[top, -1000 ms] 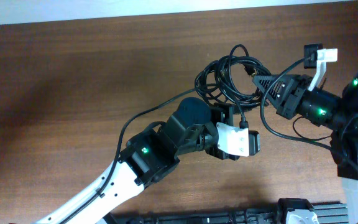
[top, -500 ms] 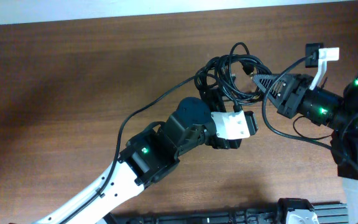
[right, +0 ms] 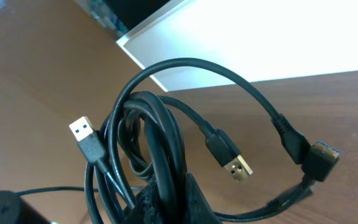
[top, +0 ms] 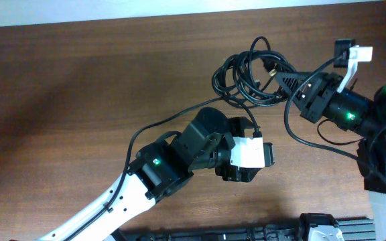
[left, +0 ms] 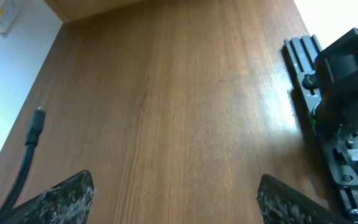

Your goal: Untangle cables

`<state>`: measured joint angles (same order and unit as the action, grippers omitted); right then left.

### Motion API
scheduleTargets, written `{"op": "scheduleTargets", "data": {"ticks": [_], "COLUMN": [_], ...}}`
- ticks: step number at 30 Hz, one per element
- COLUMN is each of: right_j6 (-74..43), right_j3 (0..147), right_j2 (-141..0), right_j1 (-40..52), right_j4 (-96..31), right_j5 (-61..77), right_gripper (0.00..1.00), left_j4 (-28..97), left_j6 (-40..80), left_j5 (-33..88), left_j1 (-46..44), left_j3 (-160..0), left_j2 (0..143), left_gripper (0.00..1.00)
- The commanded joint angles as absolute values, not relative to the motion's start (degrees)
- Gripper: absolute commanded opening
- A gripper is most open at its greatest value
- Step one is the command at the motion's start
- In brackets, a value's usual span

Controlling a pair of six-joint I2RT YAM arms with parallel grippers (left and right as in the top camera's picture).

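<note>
**A:** Where are the cables (top: 246, 73)?

**B:** Bunched in the air above the tabletop (top: 79, 80). It's a rough coil, slightly longer left-right. The right tool (top: 281, 80) is pressed together, pinching the coil's right edge.

**A:** And the left tool (left: 176, 205)?

**B:** Spread, with only bare wood between the fingers. It sits on the near side of the coil, apart from it.

**A:** What does the next grab turn on?

**B:** The coil is held up on the far side of the left tool. My call is to turn that tool toward the far side and close across the coil.

**A:** Which way do the plugs (right: 235, 165) point?

**B:** The right wrist view shows three, splayed different ways.
</note>
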<state>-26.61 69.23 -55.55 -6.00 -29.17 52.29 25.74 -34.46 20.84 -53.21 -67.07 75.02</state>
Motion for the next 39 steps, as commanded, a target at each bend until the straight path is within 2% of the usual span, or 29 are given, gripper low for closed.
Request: {"op": "scheduleTargets", "data": {"ticks": [1,5,8,15,20,31,35,39], "right_j6": [-23.6,-19.0,-12.9,-1.7,5.6,14.8,14.8,14.7], "right_j3": [71.0,71.0,71.0,71.0,71.0,71.0,71.0,71.0], "right_j2": [-55.1,-55.1,-55.1,-55.1,-55.0,-55.0,-55.0,-55.0], "right_j1": [-6.1,-6.1,-6.1,-6.1,-6.1,-6.1,-6.1,-6.1], "right_j4": [-28.8,-29.0,-30.0,-36.3,-38.9,-39.3,-39.2,-39.3], "right_j5": [47.9,47.3,47.3,47.6,53.2,64.8,67.6,71.8], "right_gripper": [0.04,0.04,0.04,0.04,0.04,0.04,0.04,0.04], "left_j4": [25.8,25.5,25.1,25.0,25.6,27.5,27.1,26.6], "left_j6": [-34.3,-34.3,-34.3,-33.8,-33.8,-32.3,-32.3,-32.3], "left_j5": [23.3,22.7,17.3,2.1,-3.1,-2.7,3.5,9.1], "left_j1": [-53.1,-53.1,-53.1,-53.1,-53.1,-47.0,-46.6,-46.6], "left_j3": [-67.5,-67.5,-67.5,-67.5,-67.5,-67.5,-67.5,-67.5], "left_j2": [72.8,68.2,64.2,58.6,58.4,58.4,58.5,58.7], "left_gripper": [0.85,0.84,0.75,0.75,0.76,0.78,0.89,0.9]}}
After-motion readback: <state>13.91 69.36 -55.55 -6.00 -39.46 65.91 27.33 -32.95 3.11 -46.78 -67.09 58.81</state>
